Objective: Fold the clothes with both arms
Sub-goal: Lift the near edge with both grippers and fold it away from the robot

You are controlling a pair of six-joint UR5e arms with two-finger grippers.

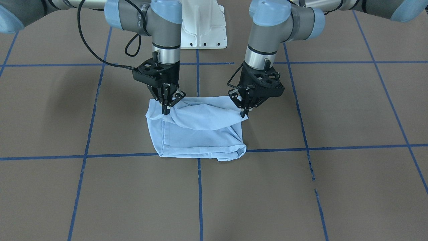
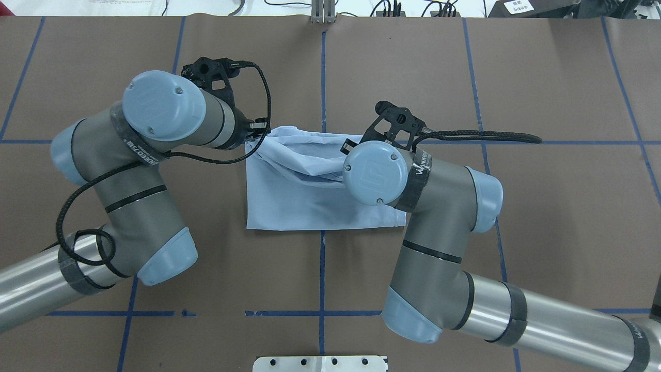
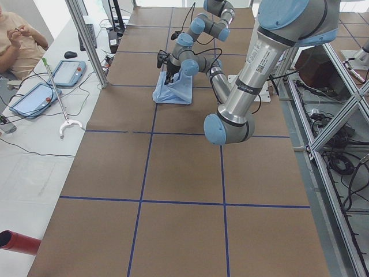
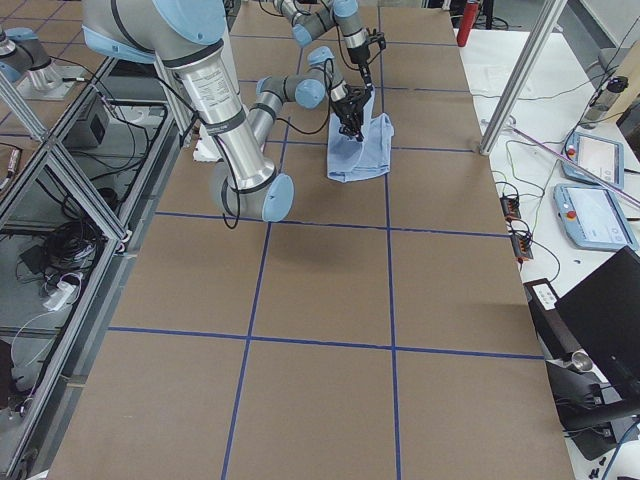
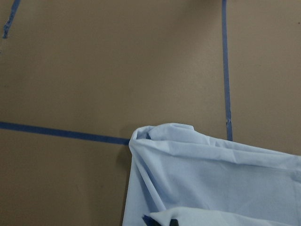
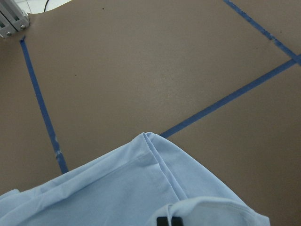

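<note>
The white lettering on the black band (image 2: 421,174) round my silver-grey right arm (image 2: 439,232) was too small to read. My left gripper (image 1: 245,113) and right gripper (image 1: 166,110) were each pinched tight on one end of a raised fold of the pale light-blue T-shirt (image 1: 200,137), the rest lying flat near the middle of the brown table with blue tape grid lines (image 1: 334,110). The shirt's edge farthest from my base ran along a tape line, with wide brown surface around it.
</note>
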